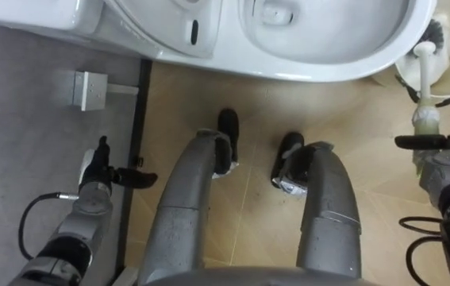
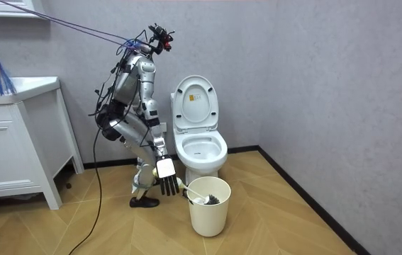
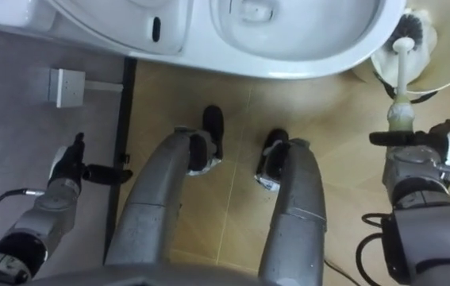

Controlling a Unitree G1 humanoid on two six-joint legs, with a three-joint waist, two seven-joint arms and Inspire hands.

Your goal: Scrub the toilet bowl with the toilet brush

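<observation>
just ahead of the right hand [image 1: 445, 163], the toilet brush [image 1: 424, 79] stands in a pale bucket [image 2: 208, 212], its dark bristle head [image 1: 439, 32] down inside and its white handle slanting back toward the hand. the handle's greenish end runs on past the hand's outstretched thumb; whether the two touch cannot be told. the right hand is open: the thumb juts sideways toward the robot's legs, and in the room view the fingers hang straight down just beside the bucket's rim, curled round nothing.

off to that hand's left, past the legs, the toilet [image 1: 312, 67] crosses the far edge of the eye view, its white bowl rim curving over the wooden floor [image 1: 256, 111]. in the room view its lid and seat stand up against the grey wall, with the bucket on the floor in front of the bowl.

the left hand [image 1: 96, 176] hangs low on the far side of the legs from the brush, open too, thumb pointing inward and fingers relaxed, holding nothing. ahead of it a small white box [image 1: 90, 90] sits on the grey wall, and a black baseboard [image 1: 133, 159] runs just beside the thumb.

the robot stands bent forward close beside the toilet, on the side toward a white cabinet [image 2: 9, 156].
</observation>
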